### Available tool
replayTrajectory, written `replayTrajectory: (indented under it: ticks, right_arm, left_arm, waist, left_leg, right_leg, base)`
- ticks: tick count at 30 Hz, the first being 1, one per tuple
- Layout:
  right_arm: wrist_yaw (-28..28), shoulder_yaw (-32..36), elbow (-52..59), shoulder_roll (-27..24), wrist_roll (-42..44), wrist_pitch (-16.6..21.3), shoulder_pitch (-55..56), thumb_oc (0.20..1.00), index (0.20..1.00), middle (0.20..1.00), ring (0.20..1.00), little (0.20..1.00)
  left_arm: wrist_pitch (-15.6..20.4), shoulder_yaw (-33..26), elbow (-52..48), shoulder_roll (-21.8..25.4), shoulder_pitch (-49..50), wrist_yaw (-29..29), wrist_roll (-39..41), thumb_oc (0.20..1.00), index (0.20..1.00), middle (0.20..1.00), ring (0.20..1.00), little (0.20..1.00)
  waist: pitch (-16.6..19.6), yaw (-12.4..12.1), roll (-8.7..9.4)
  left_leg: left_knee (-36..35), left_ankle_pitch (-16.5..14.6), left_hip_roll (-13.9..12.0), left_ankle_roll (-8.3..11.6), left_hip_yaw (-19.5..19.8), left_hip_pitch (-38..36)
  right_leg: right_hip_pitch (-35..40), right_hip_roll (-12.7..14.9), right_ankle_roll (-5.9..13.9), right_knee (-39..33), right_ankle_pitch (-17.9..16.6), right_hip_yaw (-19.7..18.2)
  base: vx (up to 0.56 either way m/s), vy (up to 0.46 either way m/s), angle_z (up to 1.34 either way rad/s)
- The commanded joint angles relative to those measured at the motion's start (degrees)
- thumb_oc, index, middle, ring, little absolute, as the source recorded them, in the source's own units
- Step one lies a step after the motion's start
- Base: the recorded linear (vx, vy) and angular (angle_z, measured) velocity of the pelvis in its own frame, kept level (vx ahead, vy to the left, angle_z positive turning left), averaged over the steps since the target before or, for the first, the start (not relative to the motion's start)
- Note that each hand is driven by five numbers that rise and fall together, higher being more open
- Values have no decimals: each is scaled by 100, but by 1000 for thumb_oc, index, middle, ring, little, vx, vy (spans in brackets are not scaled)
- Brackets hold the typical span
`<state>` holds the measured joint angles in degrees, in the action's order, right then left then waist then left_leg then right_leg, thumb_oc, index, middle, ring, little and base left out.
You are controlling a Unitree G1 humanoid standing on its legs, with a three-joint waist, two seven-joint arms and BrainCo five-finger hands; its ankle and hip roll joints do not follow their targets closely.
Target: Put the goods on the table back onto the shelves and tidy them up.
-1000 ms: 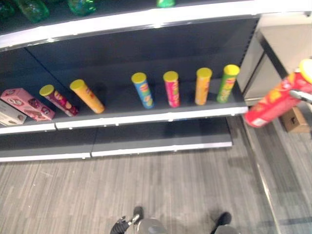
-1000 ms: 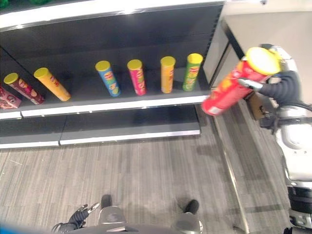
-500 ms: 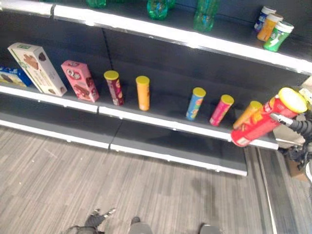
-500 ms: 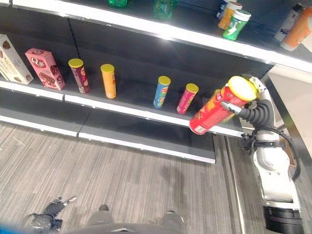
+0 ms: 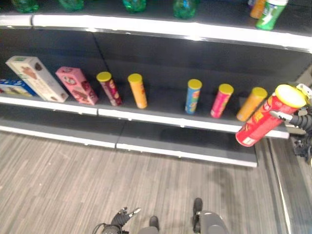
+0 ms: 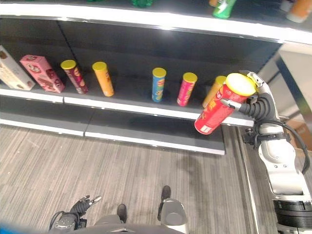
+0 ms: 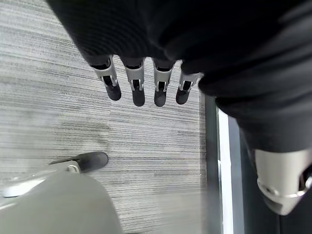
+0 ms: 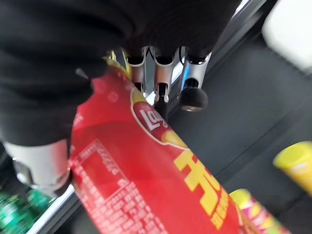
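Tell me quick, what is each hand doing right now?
Left hand: open, fingers straight, holding nothing.
Right hand: shut on the red can.

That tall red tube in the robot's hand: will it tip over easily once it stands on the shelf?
Probably. The red tube is tall and narrow like the shelf's other tubes, so a nudge could topple it. Being round, it would likely roll. The right hand holds it tilted.

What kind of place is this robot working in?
It looks like a shop aisle, or a mock-up of one: long dark shelves with white edges, snack tubes and boxes lined along them, and the right hand holding a red yellow-lidded snack tube before the shelf.
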<state>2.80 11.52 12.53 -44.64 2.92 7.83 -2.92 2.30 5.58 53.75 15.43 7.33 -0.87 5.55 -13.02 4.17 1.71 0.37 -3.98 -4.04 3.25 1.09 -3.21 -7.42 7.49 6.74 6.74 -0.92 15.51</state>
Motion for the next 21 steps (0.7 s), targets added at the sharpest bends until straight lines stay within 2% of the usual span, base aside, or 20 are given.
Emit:
replayTrajectory:
  ticks: [1, 2, 4, 5, 6, 7, 8, 9, 11, 12, 13, 14, 15, 16, 18, 21]
  right_arm:
    - [-175, -246, 211, -272, 273, 266, -482, 200, 200, 200, 200, 200]
    - [-239, -442, 207, -291, 269, 259, -593, 200, 200, 200, 200, 200]
    - [-305, -665, 222, -321, 287, 245, -737, 200, 200, 200, 200, 200]
    - [-334, -892, 193, -361, 297, 247, -905, 200, 200, 200, 200, 200]
    - [-347, -963, 154, -360, 300, 230, -955, 200, 200, 200, 200, 200]
    - [-346, -973, 146, -360, 300, 232, -966, 200, 200, 200, 200, 200]
    - [-353, -1024, 130, -376, 285, 218, -1014, 200, 200, 200, 200, 200]
    - [-384, -1114, 120, -464, 230, 183, -1031, 200, 200, 200, 200, 200]
    - [-396, -1156, 128, -482, 198, 174, -1046, 200, 200, 200, 200, 200]
    - [-396, -1157, 128, -482, 198, 174, -1045, 200, 200, 200, 200, 200]
    - [-419, -1209, 148, -520, 216, 207, -1047, 200, 200, 200, 200, 200]
    - [-405, -1260, 111, -544, 254, 240, -1066, 200, 200, 200, 200, 200]
    - [-403, -1266, 104, -547, 255, 244, -1070, 200, 200, 200, 200, 200]
    - [-402, -1313, 70, -556, 270, 258, -1068, 200, 200, 200, 200, 200]
    - [-379, -1368, 26, -553, 243, 262, -1076, 200, 200, 200, 200, 200]
    - [-443, -1453, 54, -549, 240, 248, -1081, 200, 200, 200, 200, 200]
  left_arm:
    - [76, -91, -79, 180, 13, -17, 76, 1000, 1000, 1000, 1000, 1000]
    - [77, -119, -118, 150, 41, -20, 138, 1000, 1000, 1000, 1000, 1000]
    - [82, -150, -156, 110, 72, -24, 251, 1000, 1000, 1000, 1000, 1000]
    - [74, -187, -119, 79, 104, -40, 327, 1000, 1000, 1000, 1000, 1000]
    - [69, -206, -95, 72, 122, -45, 331, 1000, 1000, 1000, 1000, 1000]
    - [69, -211, -95, 71, 122, -45, 331, 1000, 1000, 1000, 1000, 1000]
    - [55, -223, -63, 76, 123, -58, 333, 1000, 1000, 1000, 1000, 1000]
    - [18, -222, -15, 77, 107, -57, 352, 1000, 1000, 1000, 1000, 1000]
    - [-3, -209, 46, 52, 107, -52, 322, 1000, 1000, 1000, 1000, 1000]
    - [-2, -209, 47, 52, 108, -53, 322, 1000, 1000, 1000, 1000, 1000]
    - [16, -203, 112, 34, 121, -70, 355, 1000, 1000, 1000, 1000, 1000]
    - [19, -194, 134, 29, 131, -81, 420, 1000, 1000, 1000, 1000, 1000]
    - [21, -193, 136, 27, 132, -81, 422, 1000, 1000, 1000, 1000, 1000]
    - [23, -183, 147, 28, 132, -96, 473, 1000, 1000, 1000, 1000, 1000]
    - [40, -177, 200, 41, 110, -139, 490, 1000, 1000, 1000, 1000, 1000]
    - [62, -155, 236, 50, 101, -160, 429, 1000, 1000, 1000, 1000, 1000]
  waist:
    - [166, -147, 101]
    - [123, -204, 66]
    - [34, -283, 57]
    - [-38, -386, -3]
    - [-40, -400, 28]
    - [-43, -394, 24]
    - [-75, -416, 21]
    - [-107, -436, -19]
    - [-90, -469, 19]
    - [-90, -469, 23]
    - [-61, -506, 24]
    - [-38, -564, -52]
    - [-29, -555, -57]
    - [-30, -595, -68]
    - [-33, -644, -77]
    - [25, -680, -152]
  left_leg:
    - [827, -858, 260, 182, -232, -309]
    - [1252, -815, 203, 274, -312, -150]
    - [2084, -538, 110, 447, -411, 200]
    - [2757, -211, -57, 595, -489, 431]
    - [2954, -44, -82, 600, -545, 520]
    - [2979, -53, -91, 603, -541, 533]
    - [3183, 90, -178, 616, -582, 645]
    - [3014, 152, -546, 569, -763, 706]
    - [2344, -62, -678, 451, -773, 721]
    - [2328, -56, -671, 449, -778, 710]
    - [1315, 49, -841, 462, -600, 825]
    - [412, 756, -1066, 562, -292, 1057]
    - [338, 799, -1075, 576, -288, 1030]
    - [-15, 973, -1142, 642, -142, 1113]
    - [-445, 1134, -1211, 794, 69, 1234]
    - [-529, 1159, -1223, 905, 226, 1311]
  right_leg:
    - [193, -226, 5, -781, -237, 304]
    - [301, -239, -41, -801, -163, 293]
    - [521, -199, -133, -867, -54, 338]
    - [737, -287, -256, -956, 72, 353]
    - [798, -267, -300, -988, 131, 373]
    - [799, -276, -305, -990, 131, 375]
    - [869, -287, -349, -1011, 187, 384]
    - [1019, -334, -360, -1068, 303, 437]
    - [1074, -280, -303, -1087, 340, 434]
    - [1076, -274, -301, -1085, 341, 432]
    - [1075, -214, -223, -1071, 413, 402]
    - [1114, -225, -178, -1040, 529, 301]
    - [1109, -236, -186, -1034, 540, 309]
    - [1171, -238, -171, -1026, 597, 249]
    - [1281, -237, -119, -1015, 685, 117]
    - [1445, -197, -13, -1012, 749, -101]
  base:
    - [144, -65, 3]
    - [91, -54, 2]
    - [137, -70, 1]
    - [155, -60, -6]
    - [146, -56, 1]
    - [76, -33, 15]
    - [157, -20, 13]
    - [221, 1, 11]
    - [179, 39, 26]
    - [182, 121, 33]
    - [264, 266, 33]
    - [266, 257, 29]
    - [224, 222, 14]
    - [158, 114, -4]
    - [233, 211, -21]
    - [241, 284, -38]
